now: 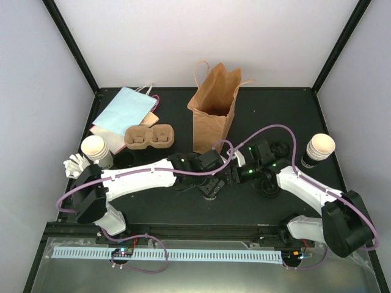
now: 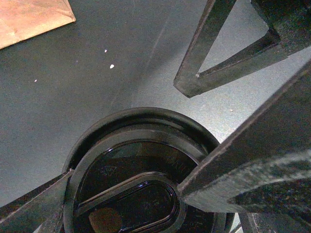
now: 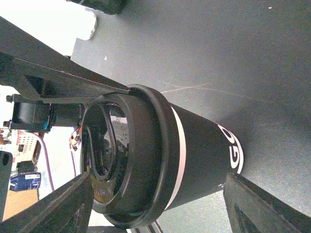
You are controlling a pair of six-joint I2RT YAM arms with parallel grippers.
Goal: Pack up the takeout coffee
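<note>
A black takeout coffee cup (image 3: 204, 150) with white lettering stands on the dark table, its round black lid (image 2: 141, 145) on top. My left gripper (image 2: 126, 184) hangs over it from above, open, and its fingers (image 2: 252, 165) lie across the lid's top and rim. My right gripper (image 3: 150, 204) is at the cup's side, open, with a gap between its finger (image 3: 262, 204) and the cup wall. In the top view both grippers, left (image 1: 211, 186) and right (image 1: 235, 174), meet just in front of the upright brown bag (image 1: 214, 113) and hide the cup.
Stacks of unlidded cups stand at the left (image 1: 96, 149) and right (image 1: 319, 148). A cardboard cup carrier (image 1: 149, 135) and a flat pale-blue bag (image 1: 125, 105) lie at the back left. Loose black lids (image 1: 125, 159) sit beside the left stack.
</note>
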